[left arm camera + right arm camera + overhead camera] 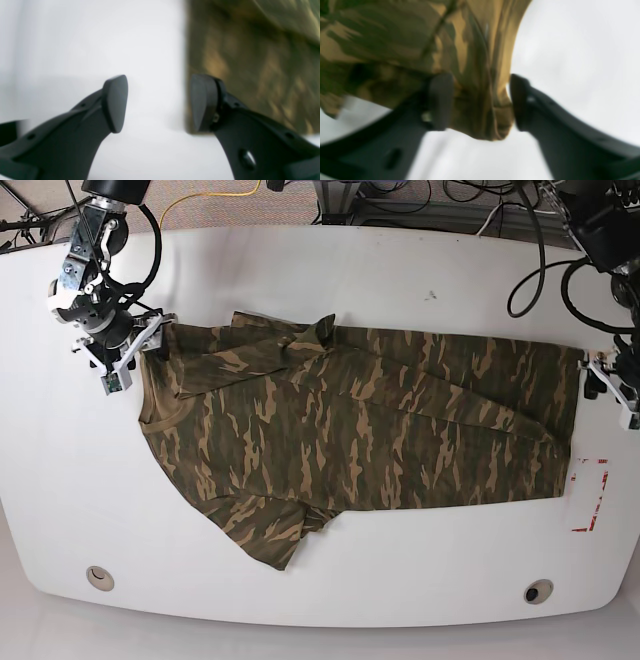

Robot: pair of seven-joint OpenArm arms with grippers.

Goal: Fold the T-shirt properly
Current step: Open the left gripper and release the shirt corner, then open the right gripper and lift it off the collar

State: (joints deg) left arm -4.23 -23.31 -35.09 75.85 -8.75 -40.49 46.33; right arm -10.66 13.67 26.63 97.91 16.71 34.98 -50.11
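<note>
Nearest in the base view, the lower sleeve of the T-shirt (pixel 350 430) is seen bunched and folded over near the counter's (pixel 300 580) front edge, while the body is spread lengthwise across the middle, collar end toward the right claw (pixel 128 345) and hem toward the left claw (pixel 607 380). In the left wrist view the left claw (pixel 158 102) is released, with bare counter between its 2 pads and the shirt's straight edge just beside 1 of them. In the right wrist view a gathered fold of cloth lies between the parted pads of the right claw (pixel 480 102); whether it is gripped cannot be told. The step in hand is judged to be setting the shoulder corner down. It would be done well if the cloth were let fall flat, the claw lifted straight clear without dragging, and the upper sleeve smoothed before any lengthwise fold is attempted.
</note>
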